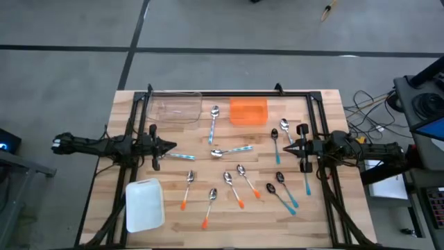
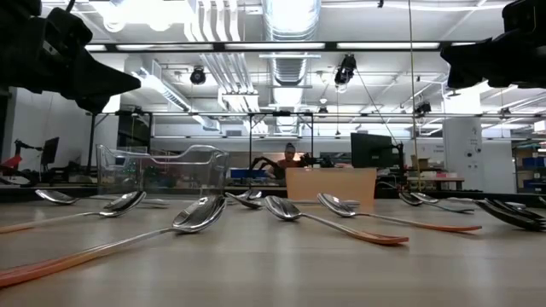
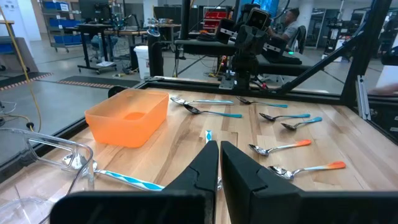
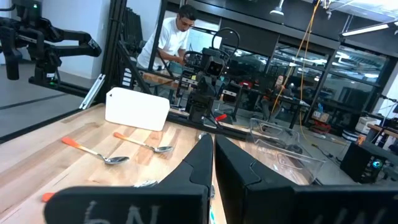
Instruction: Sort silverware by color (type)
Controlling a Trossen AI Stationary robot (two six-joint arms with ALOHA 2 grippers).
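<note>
Two dark jointed arms, black wedge-shaped fingers (image 3: 239, 171), white scrawled marking

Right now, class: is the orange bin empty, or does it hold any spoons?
Empty. The orange bin shows only its bare floor from above and in the left wrist view; the spoons lie on the table.

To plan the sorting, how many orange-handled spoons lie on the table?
4 orange-handled spoons, in a loose row beside the white container. None seems hidden.
</note>
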